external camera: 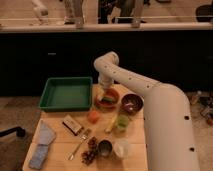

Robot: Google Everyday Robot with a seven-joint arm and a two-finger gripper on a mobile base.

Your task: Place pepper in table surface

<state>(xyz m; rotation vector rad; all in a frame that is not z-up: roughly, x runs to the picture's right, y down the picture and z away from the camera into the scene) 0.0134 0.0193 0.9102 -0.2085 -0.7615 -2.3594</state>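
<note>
Down on the wooden table [60, 152], we see the claw [102, 93] over the orange bowl [116, 95], the pepper [106, 100] directly beneath; its grip we cannot tell.

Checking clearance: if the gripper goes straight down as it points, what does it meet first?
Likely the round orange bowl: the gripper points down over its left rim. Depth is unclear; it may land on the tan wooden tabletop beside it.

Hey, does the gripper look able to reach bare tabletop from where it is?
Probably yes. The gripper hangs over the orange bowl; bare table surface lies just past the orange fruit, in front of the green tray, with nothing tall between.
</note>
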